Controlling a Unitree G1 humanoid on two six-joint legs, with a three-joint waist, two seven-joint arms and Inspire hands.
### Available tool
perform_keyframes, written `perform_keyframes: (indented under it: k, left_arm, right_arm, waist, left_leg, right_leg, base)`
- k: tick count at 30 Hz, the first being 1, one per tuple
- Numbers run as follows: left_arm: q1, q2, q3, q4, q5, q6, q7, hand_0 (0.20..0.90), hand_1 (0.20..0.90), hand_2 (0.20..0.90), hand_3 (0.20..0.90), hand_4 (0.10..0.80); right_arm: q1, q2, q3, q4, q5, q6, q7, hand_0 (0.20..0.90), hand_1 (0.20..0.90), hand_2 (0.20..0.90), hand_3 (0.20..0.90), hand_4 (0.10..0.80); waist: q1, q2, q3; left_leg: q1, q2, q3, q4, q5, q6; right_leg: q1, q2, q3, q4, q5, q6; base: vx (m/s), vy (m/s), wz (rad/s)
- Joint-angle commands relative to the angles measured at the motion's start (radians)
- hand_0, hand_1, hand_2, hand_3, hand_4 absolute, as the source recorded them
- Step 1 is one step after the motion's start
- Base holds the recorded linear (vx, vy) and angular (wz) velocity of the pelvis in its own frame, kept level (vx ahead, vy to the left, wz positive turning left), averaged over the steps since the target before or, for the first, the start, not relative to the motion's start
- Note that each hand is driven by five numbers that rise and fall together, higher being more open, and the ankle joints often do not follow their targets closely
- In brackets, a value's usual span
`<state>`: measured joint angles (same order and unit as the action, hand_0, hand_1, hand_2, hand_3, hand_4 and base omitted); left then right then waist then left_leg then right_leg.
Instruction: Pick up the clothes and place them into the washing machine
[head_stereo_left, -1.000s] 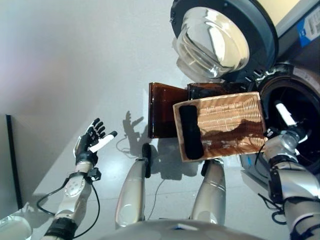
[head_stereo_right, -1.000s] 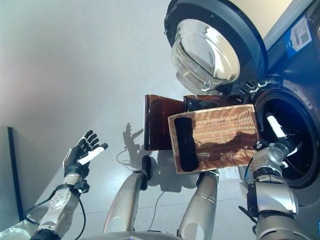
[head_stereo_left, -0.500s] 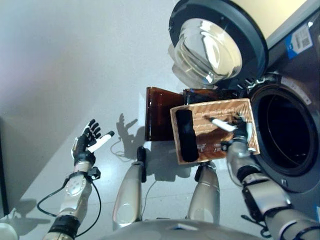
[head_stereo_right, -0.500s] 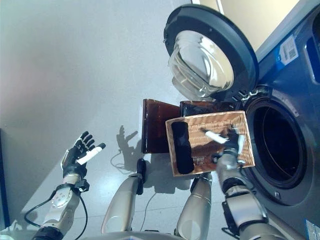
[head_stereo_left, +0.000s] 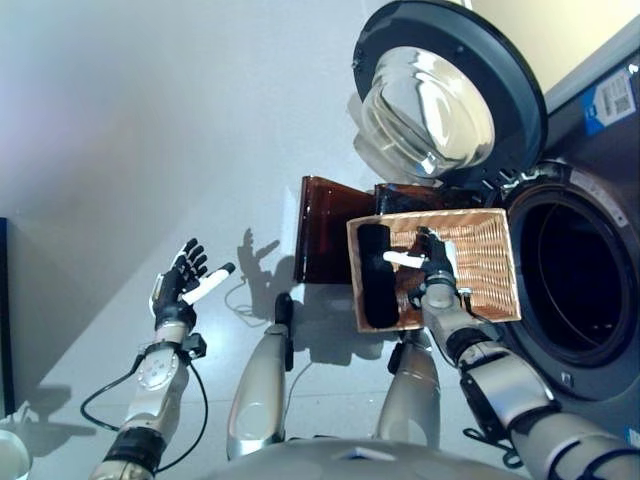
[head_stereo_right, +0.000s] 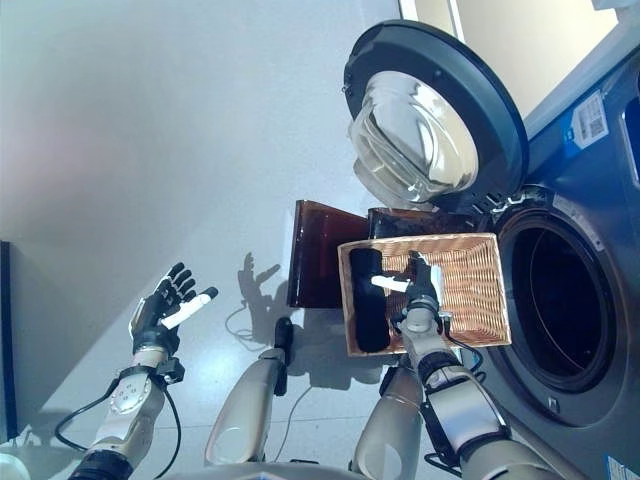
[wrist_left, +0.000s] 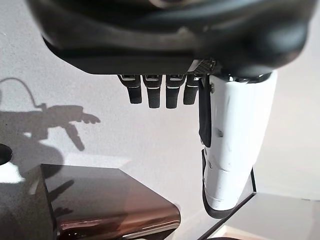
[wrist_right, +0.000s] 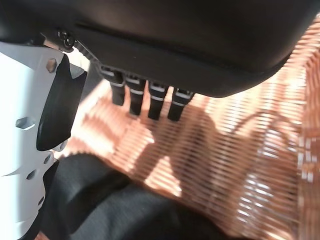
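Your right hand (head_stereo_left: 432, 262) hovers spread above the rectangular woven wicker basket (head_stereo_left: 490, 268); closing early could miss the dark rolled garment (head_stereo_left: 376, 278) beside it.

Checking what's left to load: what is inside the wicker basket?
One dark garment lies along the wicker basket's left end; the open right hand hovers over it, hiding some weave.

Pale grey floor (head_stereo_left: 150, 120) carries a woven basket (head_stereo_left: 485, 270) raised on brown translucent stands (head_stereo_left: 325, 225), all just before the front-loading washing machine (head_stereo_left: 590, 280).
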<state>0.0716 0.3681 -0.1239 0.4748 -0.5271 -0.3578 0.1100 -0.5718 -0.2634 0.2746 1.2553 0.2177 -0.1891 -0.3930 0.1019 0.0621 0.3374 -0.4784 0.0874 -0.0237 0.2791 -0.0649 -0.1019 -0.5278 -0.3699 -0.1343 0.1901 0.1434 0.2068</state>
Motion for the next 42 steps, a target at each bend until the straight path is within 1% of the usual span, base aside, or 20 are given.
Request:
perform_keyframes:
  k: [1, 8, 9, 14, 20, 26, 33, 36, 37, 42]
  left_arm:
    - [0.013, 0.071, 0.033, -0.082, 0.013, -0.075, 0.003, 0.900, 0.900, 0.900, 0.900, 0.800]
    - [0.017, 0.076, 0.021, -0.093, 0.012, -0.066, 0.004, 0.900, 0.900, 0.900, 0.900, 0.800]
    - [0.016, 0.077, 0.019, -0.092, 0.013, -0.063, 0.007, 0.900, 0.900, 0.900, 0.900, 0.800]
    - [0.015, 0.084, 0.014, -0.096, 0.018, -0.059, 0.018, 0.900, 0.900, 0.900, 0.900, 0.800]
    - [0.010, 0.082, 0.004, -0.090, 0.024, -0.057, 0.028, 0.900, 0.900, 0.900, 0.900, 0.800]
    - [0.011, 0.082, -0.003, -0.088, 0.024, -0.054, 0.036, 0.900, 0.900, 0.900, 0.900, 0.800]
    - [0.015, 0.088, -0.006, -0.095, 0.019, -0.055, 0.036, 0.900, 0.900, 0.900, 0.900, 0.800]
    - [0.021, 0.098, -0.004, -0.103, 0.025, -0.056, 0.042, 0.900, 0.900, 0.900, 0.900, 0.800]
    - [0.024, 0.101, -0.002, -0.102, 0.028, -0.055, 0.047, 0.900, 0.900, 0.900, 0.900, 0.800]
    - [0.030, 0.107, -0.008, -0.110, 0.033, -0.056, 0.061, 0.900, 0.900, 0.900, 0.900, 0.800]
  right_arm:
    - [-0.034, 0.014, -0.017, -0.010, 0.010, -0.024, -0.025, 0.900, 0.900, 0.900, 0.900, 0.800]
    - [-0.047, 0.070, 0.005, -0.006, 0.007, -0.019, -0.023, 0.900, 0.900, 0.900, 0.900, 0.800]
    - [-0.053, 0.091, 0.007, 0.013, -0.002, -0.009, -0.028, 0.900, 0.900, 0.900, 0.900, 0.800]
    - [-0.057, 0.124, 0.000, 0.042, -0.001, 0.004, -0.039, 0.900, 0.900, 0.900, 0.900, 0.800]
    - [-0.040, 0.163, 0.012, 0.039, 0.018, 0.000, -0.031, 0.900, 0.900, 0.900, 0.900, 0.800]
    - [-0.040, 0.203, 0.043, 0.033, 0.018, 0.000, -0.019, 0.900, 0.900, 0.900, 0.900, 0.800]
    - [-0.046, 0.205, 0.040, 0.056, 0.016, 0.009, -0.024, 0.900, 0.900, 0.900, 0.900, 0.800]
    - [-0.053, 0.188, 0.023, 0.070, 0.003, 0.014, -0.052, 0.900, 0.900, 0.900, 0.900, 0.800]
    - [-0.060, 0.178, 0.001, 0.082, 0.005, 0.017, -0.074, 0.900, 0.900, 0.900, 0.900, 0.800]
    - [-0.068, 0.165, -0.020, 0.088, 0.001, 0.020, -0.107, 0.900, 0.900, 0.900, 0.900, 0.800]
  waist:
    - [0.021, 0.001, -0.003]
    - [0.039, -0.003, -0.004]
    - [0.045, -0.001, -0.002]
    - [0.053, 0.001, 0.002]
    - [0.053, 0.004, 0.011]
    - [0.051, 0.010, 0.021]
    - [0.051, 0.023, 0.026]
    - [0.048, 0.029, 0.033]
    - [0.046, 0.032, 0.036]
    - [0.038, 0.033, 0.047]
  left_leg:
    - [-0.035, 0.033, -0.050, -0.037, 0.089, -0.075]
    - [-0.047, 0.026, -0.056, -0.023, 0.083, -0.073]
    - [-0.054, 0.023, -0.058, -0.015, 0.081, -0.071]
    - [-0.062, 0.020, -0.062, -0.007, 0.076, -0.068]
    - [-0.080, 0.012, -0.063, 0.016, 0.067, -0.062]
    - [-0.099, 0.012, -0.058, 0.038, 0.062, -0.060]
    - [-0.127, 0.011, -0.060, 0.070, 0.056, -0.061]
    - [-0.144, 0.010, -0.065, 0.090, 0.050, -0.060]
    - [-0.150, 0.010, -0.064, 0.100, 0.048, -0.060]
    - [-0.172, 0.009, -0.066, 0.130, 0.036, -0.055]
  right_leg:
    - [0.055, -0.079, 0.013, 0.036, 0.026, 0.055]
    - [0.063, -0.084, 0.005, 0.030, 0.031, 0.055]
    - [0.064, -0.086, 0.002, 0.032, 0.031, 0.055]
    - [0.065, -0.088, -0.001, 0.033, 0.028, 0.055]
    - [0.047, -0.089, 0.010, 0.047, 0.023, 0.055]
    - [0.023, -0.090, 0.024, 0.065, 0.015, 0.052]
    - [-0.012, -0.091, 0.042, 0.107, -0.002, 0.049]
    - [-0.031, -0.091, 0.050, 0.134, -0.014, 0.046]
    - [-0.043, -0.089, 0.057, 0.149, -0.023, 0.044]
    - [-0.074, -0.085, 0.074, 0.188, -0.038, 0.041]
  base:
    - [0.009, 0.024, 0.03]
    - [0.003, 0.011, 0.04]
    - [0.000, 0.000, 0.00]
    - [-0.004, 0.015, 0.06]
    - [-0.017, 0.024, 0.04]
    - [-0.026, 0.027, -0.02]
    - [-0.008, 0.007, -0.02]
    - [-0.009, 0.005, -0.01]
    - [0.000, 0.000, 0.00]
    - [-0.009, 0.001, -0.02]
